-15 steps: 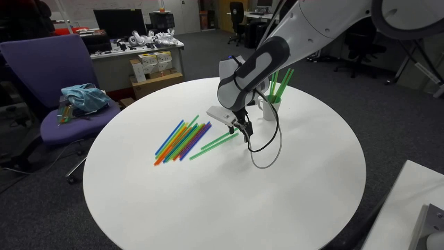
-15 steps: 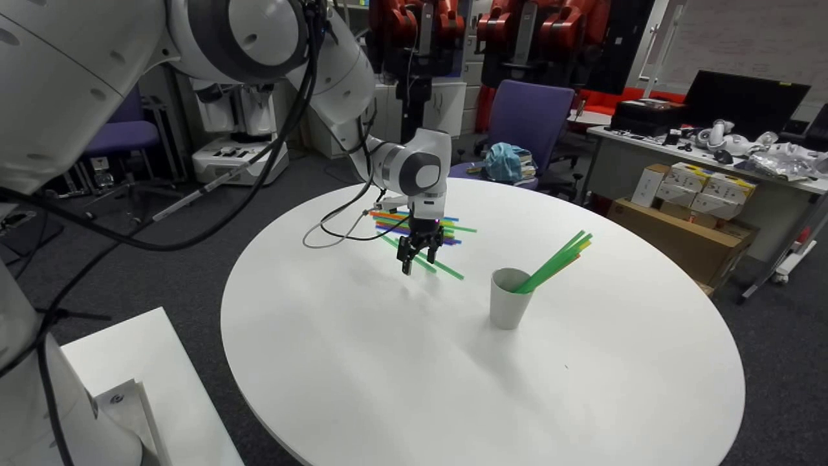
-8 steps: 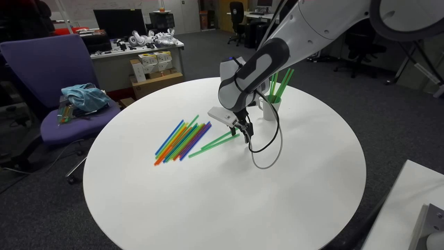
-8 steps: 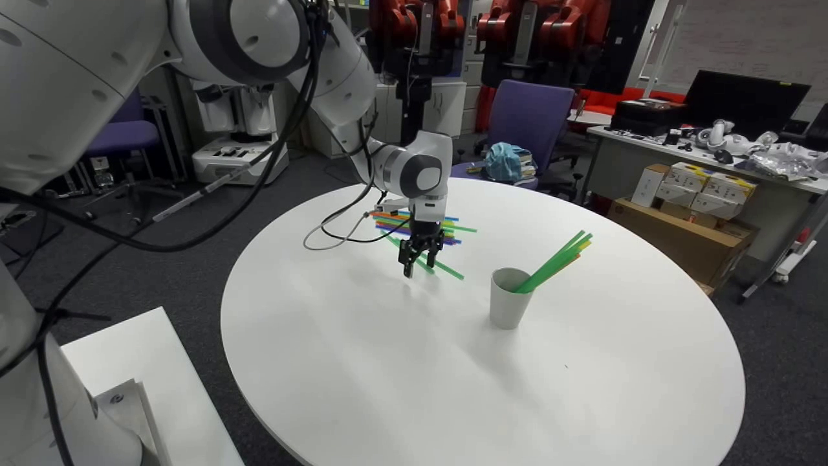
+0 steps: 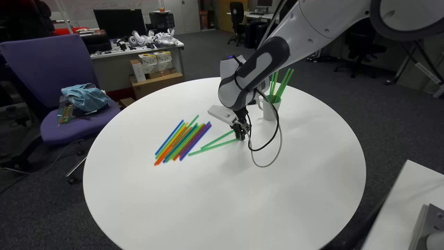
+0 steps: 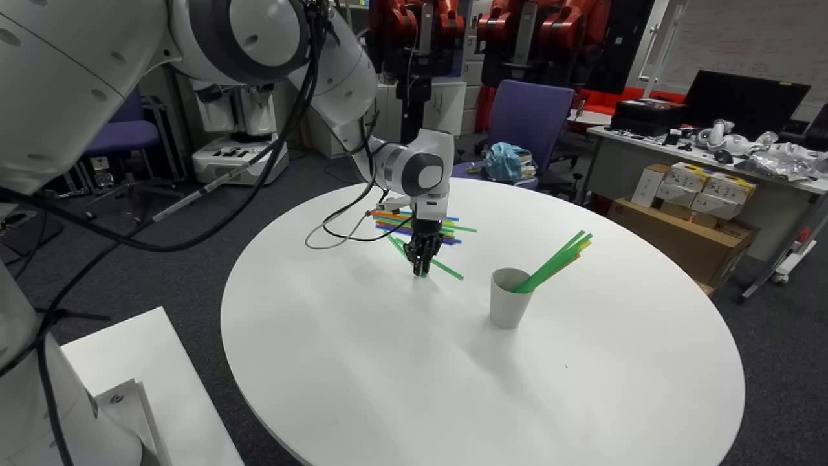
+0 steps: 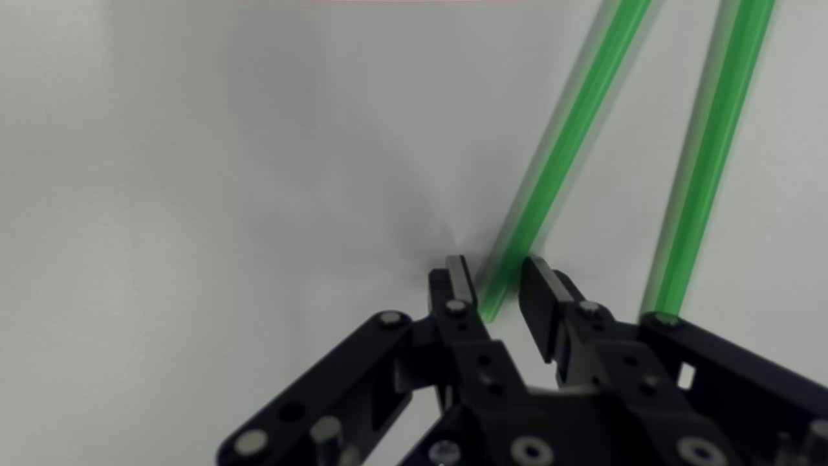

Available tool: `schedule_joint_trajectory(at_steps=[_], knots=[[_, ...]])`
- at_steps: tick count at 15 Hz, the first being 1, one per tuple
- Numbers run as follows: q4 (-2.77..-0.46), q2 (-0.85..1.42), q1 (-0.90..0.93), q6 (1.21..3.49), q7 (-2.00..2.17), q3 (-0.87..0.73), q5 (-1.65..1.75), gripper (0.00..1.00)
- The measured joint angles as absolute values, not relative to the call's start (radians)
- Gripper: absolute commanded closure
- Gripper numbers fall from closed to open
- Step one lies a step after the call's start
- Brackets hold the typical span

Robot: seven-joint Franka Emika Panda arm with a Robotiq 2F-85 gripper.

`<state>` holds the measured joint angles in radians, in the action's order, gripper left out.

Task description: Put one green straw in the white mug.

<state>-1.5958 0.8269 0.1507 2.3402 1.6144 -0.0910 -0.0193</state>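
White tabletop [image 5: 222, 205] | green straw [image 7: 572, 139] points lengthwise toward coloured straws [image 5: 180, 143] | pincer [image 7: 495, 268] apart around tip

This is a robotics lab in an office-style room. A Franka Panda arm [image 5: 308, 31] reaches over a round white desk [image 5: 242, 208], and in an exterior view large red-and-black robots [image 6: 566, 29] stand at the back with white cabinets [image 6: 446, 107] near them. A work desk [image 6: 618, 168] carries a black monitor [image 6: 747, 103], white jointed mechanical parts [image 5: 139, 40] and crumpled clear plastic [image 6: 786, 163]; small cartons [image 6: 686, 176] sit on a cardboard box [image 6: 660, 233] next to it. The office side shows: a purple office chair [image 5: 52, 66], dark carpet [image 5: 204, 52] and a whiteboard [image 6: 763, 45] with faint writing, all in both exterior views, and, in an exterior view, a black swivel chair [image 5: 237, 15] by a far desk [image 5: 267, 16].
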Motion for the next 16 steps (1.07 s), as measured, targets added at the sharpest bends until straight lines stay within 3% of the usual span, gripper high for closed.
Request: schedule_joint_trajectory(at_steps=[9,16], knots=[[-1.595,0.825,0.153,2.344,1.621,-0.105,-0.018,1.00],[-1.539,0.724,0.178,2.364,1.722,-0.276,0.124,1.00]])
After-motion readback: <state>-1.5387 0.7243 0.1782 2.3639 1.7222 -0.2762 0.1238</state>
